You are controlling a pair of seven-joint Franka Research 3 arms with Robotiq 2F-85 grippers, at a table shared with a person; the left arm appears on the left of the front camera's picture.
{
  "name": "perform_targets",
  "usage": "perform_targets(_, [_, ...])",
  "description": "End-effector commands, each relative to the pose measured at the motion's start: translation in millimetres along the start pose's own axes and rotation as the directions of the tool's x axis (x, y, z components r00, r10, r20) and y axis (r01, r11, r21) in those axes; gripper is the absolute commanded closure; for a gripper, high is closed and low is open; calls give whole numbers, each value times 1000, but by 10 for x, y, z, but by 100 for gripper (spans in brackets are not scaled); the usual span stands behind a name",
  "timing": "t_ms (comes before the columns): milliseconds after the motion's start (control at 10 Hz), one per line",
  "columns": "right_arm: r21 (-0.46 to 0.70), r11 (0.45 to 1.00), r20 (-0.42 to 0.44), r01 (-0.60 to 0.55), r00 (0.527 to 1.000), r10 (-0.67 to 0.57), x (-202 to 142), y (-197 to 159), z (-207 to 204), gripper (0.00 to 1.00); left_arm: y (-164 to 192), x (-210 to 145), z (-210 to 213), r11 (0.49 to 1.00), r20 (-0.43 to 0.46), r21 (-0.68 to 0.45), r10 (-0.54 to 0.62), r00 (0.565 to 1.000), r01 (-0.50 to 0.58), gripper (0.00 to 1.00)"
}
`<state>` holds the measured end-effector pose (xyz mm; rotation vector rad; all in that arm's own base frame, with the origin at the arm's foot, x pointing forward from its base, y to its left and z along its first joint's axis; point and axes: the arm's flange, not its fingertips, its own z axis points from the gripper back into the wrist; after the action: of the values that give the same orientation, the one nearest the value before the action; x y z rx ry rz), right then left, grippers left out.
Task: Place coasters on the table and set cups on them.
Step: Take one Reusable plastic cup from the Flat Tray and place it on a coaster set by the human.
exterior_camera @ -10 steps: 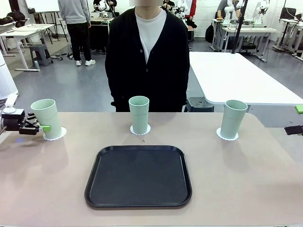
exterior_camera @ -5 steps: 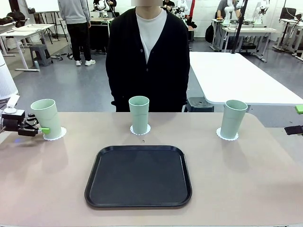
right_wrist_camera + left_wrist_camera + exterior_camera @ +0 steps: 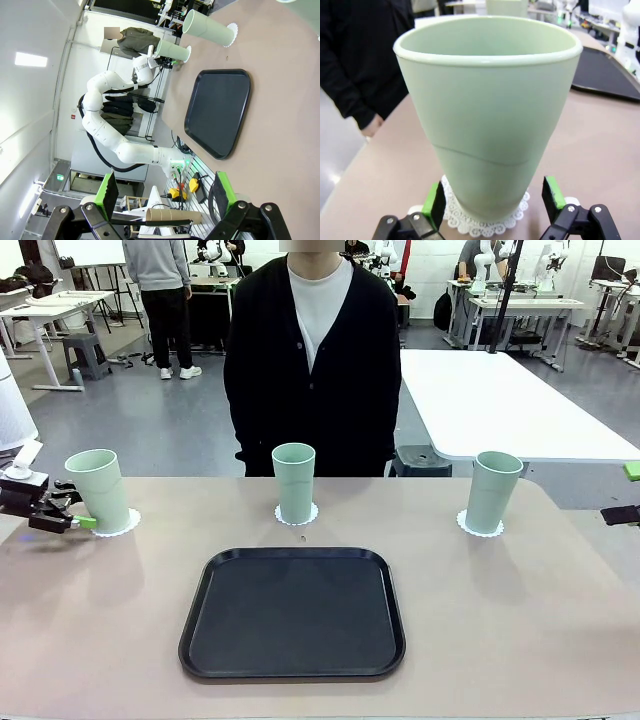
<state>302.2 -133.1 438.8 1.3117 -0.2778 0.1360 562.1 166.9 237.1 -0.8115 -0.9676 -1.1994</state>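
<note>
Mint-green cups stand on white coasters along the bench — one apiece; task seemingly done. Left gripper — fingers spread, gripping nothing — flanks the leftmost cup; right gripper gapes too.

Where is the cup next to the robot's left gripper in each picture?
Front view: the leftmost cup stands at the table's left end, on its coaster.
Left wrist view: the same cup is close up, just beyond the open green pads.
Right wrist view: it lies sideways near the top, at the white arm's tip.
Shared landmark: the black tray.
</note>
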Motion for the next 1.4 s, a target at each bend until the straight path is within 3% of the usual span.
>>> perform_targets(0, [5,1000,0,-8,1000,8,-4,-2,5,0,-22,98,131,1000,-54,-14,-8,999,8,0])
perform_targets(300, [5,1000,0,-8,1000,8,-4,-2,5,0,-24,188,323,999,-111,-15,-36,993,34,0])
perform_targets(500, [5,1000,0,-8,1000,8,-4,-2,5,0,-47,401,536,997,-238,-12,-82,968,82,0])
perform_targets(700, [5,1000,0,-8,1000,8,-4,-2,5,0,-157,1014,830,991,-433,3,-122,893,137,0])
perform_targets(900, [5,1000,0,-8,1000,8,-4,-2,5,0,-481,1859,932,966,-565,15,-205,799,259,0])
perform_targets(1000, [5,1000,0,-8,1000,8,-4,-2,5,0,-614,2233,936,956,-582,8,-234,778,293,0])
perform_targets(1100, [5,1000,0,-8,1000,8,-4,-2,5,0,-748,2485,901,966,-649,22,-184,739,259,0])
perform_targets(1300, [5,1000,0,-8,1000,8,-4,-2,5,0,-992,2917,789,994,-766,70,-2,643,87,0])
